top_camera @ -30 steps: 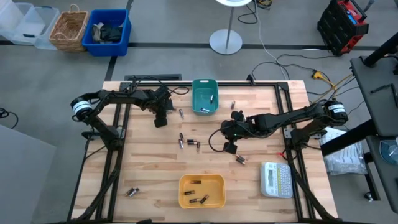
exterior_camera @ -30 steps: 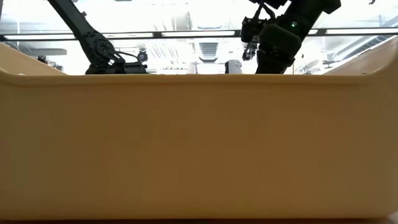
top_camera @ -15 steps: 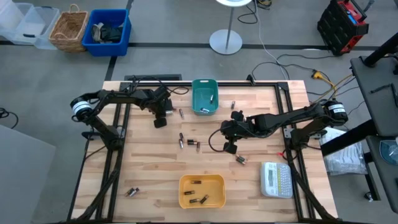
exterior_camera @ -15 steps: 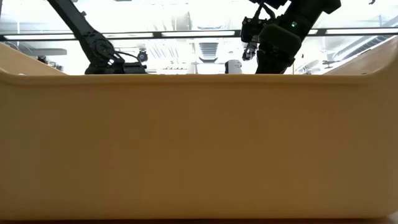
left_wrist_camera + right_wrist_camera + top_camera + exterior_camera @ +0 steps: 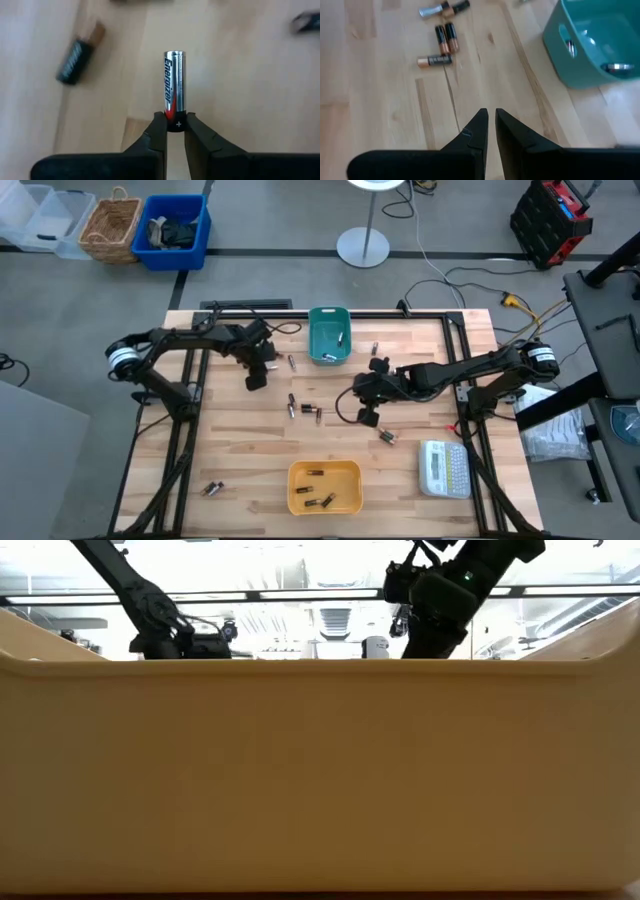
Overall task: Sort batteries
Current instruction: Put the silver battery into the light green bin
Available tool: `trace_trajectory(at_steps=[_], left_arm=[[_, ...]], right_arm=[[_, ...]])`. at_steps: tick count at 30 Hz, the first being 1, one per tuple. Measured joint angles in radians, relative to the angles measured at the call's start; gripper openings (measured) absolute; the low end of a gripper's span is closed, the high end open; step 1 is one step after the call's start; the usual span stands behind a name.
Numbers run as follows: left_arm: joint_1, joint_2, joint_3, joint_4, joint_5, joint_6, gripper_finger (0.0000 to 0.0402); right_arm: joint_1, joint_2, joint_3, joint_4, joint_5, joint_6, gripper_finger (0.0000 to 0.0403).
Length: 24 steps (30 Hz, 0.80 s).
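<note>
Left gripper [image 5: 175, 122] clamped on a silver battery [image 5: 175, 82] by its plus end, above the table [image 5: 240, 450] at nine o'clock from the teal bin [image 5: 328, 335]. Right gripper [image 5: 490, 117] at table centre, fingers together, empty. Loose batteries [image 5: 303, 408] at six o'clock from the teal bin; others inside the yellow bin [image 5: 324, 485]. Best carried level, released low over the matching bin.
</note>
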Motion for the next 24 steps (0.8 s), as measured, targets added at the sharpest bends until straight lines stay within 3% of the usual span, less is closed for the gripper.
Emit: trace_trajectory(at_steps=[11, 19, 24], left_arm=[[-0.158, -0.207, 0.002, 0.061, 0.115, -0.050, 0.0019], [-0.378, -0.315, 0.003, 0.204, 0.106, -0.114, 0.0019], [-0.515, -0.339, 0.003, 0.282, 0.018, -0.125, 0.0019]], right_arm=[[0.000, 0.006, 0.000, 0.252, -0.001, -0.120, 0.0028], [0.000, 0.071, 0.001, 0.512, -0.003, -0.203, 0.0028], [0.004, 0.148, 0.001, 0.666, -0.009, -0.256, 0.0028]])
